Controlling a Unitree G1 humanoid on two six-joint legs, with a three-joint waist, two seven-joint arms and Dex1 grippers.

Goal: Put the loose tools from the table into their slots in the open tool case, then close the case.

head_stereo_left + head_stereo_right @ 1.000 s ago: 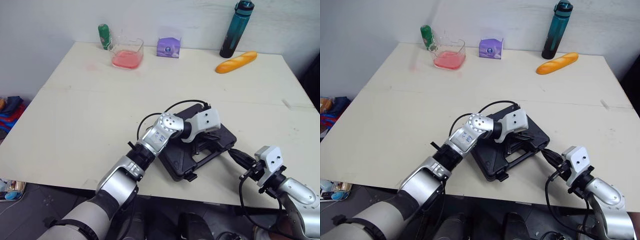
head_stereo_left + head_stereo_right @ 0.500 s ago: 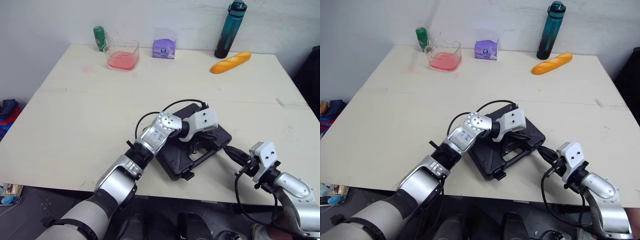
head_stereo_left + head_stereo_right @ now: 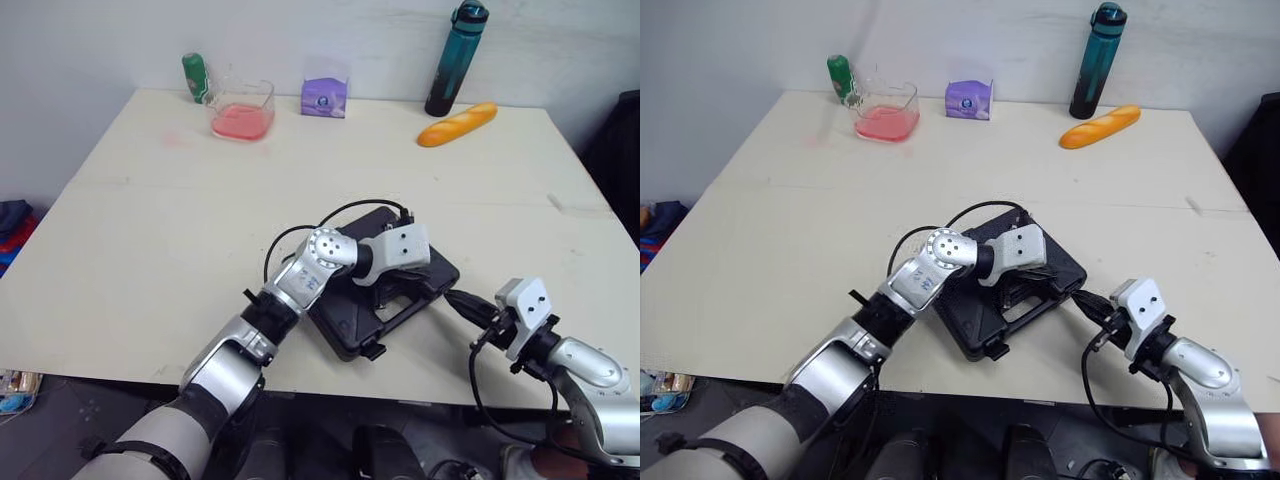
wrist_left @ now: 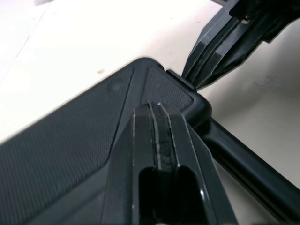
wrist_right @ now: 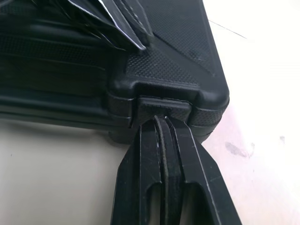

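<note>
Hardly anything has been shifted since a second ago. Near the table's (image 3: 150,250) front edge, the closed tool case (image 3: 345,325) is pinned by the left gripper (image 4: 157,107), fingers shut, nothing held. The right gripper (image 5: 161,119), likewise shut and empty, is pressed against the side latch (image 5: 164,104); if the tips slip, the latch could be left unfastened.

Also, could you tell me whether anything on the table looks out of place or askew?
The black tool case lies diagonal to the table's front edge, one corner near the brink. A faint pink smudge marks the tabletop beside the clear container.
</note>
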